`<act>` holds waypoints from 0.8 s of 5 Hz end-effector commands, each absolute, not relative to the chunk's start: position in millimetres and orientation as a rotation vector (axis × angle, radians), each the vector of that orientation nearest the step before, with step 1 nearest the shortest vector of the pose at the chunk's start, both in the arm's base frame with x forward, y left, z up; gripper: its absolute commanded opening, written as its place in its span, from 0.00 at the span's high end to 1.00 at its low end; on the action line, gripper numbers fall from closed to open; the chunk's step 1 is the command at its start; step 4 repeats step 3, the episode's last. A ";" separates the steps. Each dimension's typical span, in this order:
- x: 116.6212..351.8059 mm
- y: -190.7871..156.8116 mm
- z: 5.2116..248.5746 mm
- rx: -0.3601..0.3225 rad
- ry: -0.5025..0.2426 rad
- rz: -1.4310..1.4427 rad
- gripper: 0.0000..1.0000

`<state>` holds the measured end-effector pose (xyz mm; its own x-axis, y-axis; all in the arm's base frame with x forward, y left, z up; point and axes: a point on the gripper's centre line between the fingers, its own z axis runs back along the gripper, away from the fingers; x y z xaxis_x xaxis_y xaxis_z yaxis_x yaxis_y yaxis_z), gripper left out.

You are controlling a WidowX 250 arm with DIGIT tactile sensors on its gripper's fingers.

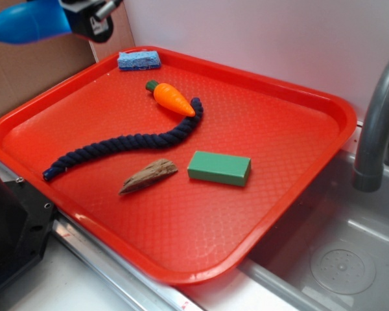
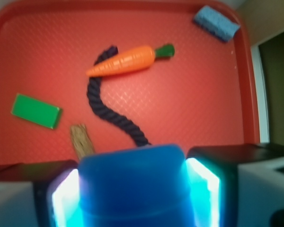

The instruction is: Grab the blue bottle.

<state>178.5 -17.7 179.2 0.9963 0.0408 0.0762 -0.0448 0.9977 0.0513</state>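
The blue bottle (image 1: 27, 24) hangs in the air at the top left of the exterior view, lying sideways above the corner of the red tray (image 1: 324, 103). My gripper (image 1: 84, 18) is shut on its right end. In the wrist view the blue bottle (image 2: 132, 187) fills the bottom centre, clamped between both glowing fingers (image 2: 206, 189), so my gripper (image 2: 132, 198) holds it well above the tray (image 2: 203, 118).
On the tray lie a blue sponge (image 1: 139, 60), a toy carrot (image 1: 172, 98), a dark navy rope (image 1: 126, 142), a piece of wood (image 1: 148, 176) and a green block (image 1: 219, 168). A grey faucet (image 1: 376, 123) and a sink (image 1: 337, 259) are at right.
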 end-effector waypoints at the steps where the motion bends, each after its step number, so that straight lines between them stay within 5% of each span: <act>1: 167.4 -17.6 191.3 0.020 -0.126 0.059 1.00; 4: 171.9 -14.9 187.2 0.013 -0.119 0.073 1.00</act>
